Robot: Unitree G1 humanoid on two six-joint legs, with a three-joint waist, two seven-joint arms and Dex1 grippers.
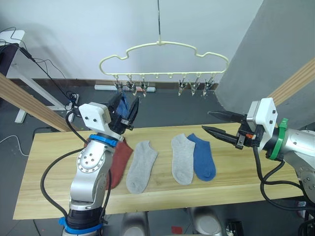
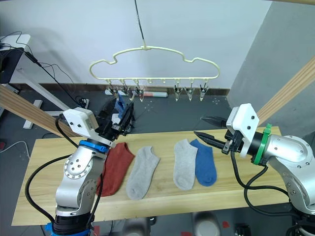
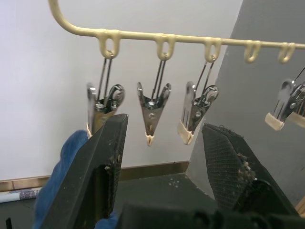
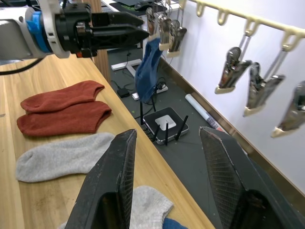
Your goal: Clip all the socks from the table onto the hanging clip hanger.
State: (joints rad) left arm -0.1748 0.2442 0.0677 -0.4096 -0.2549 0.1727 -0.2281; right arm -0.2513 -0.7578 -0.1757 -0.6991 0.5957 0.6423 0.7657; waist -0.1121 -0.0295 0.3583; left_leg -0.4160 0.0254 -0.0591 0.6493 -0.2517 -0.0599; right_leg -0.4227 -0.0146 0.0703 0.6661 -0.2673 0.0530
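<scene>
Socks lie in a row on the table (image 1: 231,189) in the left eye view: a rust-red pair (image 1: 118,164) at the left, partly behind the left arm, then a grey sock (image 1: 141,166), a second grey sock (image 1: 181,158) and a blue sock (image 1: 203,156) touching it. Above and beyond hangs the clip hanger (image 1: 162,59). The left gripper (image 1: 127,114) is raised near its leftmost clips, where another blue sock (image 1: 124,104) hangs. The right gripper (image 1: 222,124) hovers over the table's right end, fingers spread, holding nothing.

In the left wrist view, the left fingers (image 3: 102,162) stand wide apart before three metal clips (image 3: 151,112), blue knit beside one finger.

In the right wrist view, the hanging blue sock (image 4: 147,71) dangles from an end clip, apparently already pinned; both rust-red socks (image 4: 64,110) lie side by side.

Soft, light and limp, each sock will likely droop and fold once lifted. A pinch at the cuff edge looks best, leaving a free hem to feed into a clip's jaws.
</scene>
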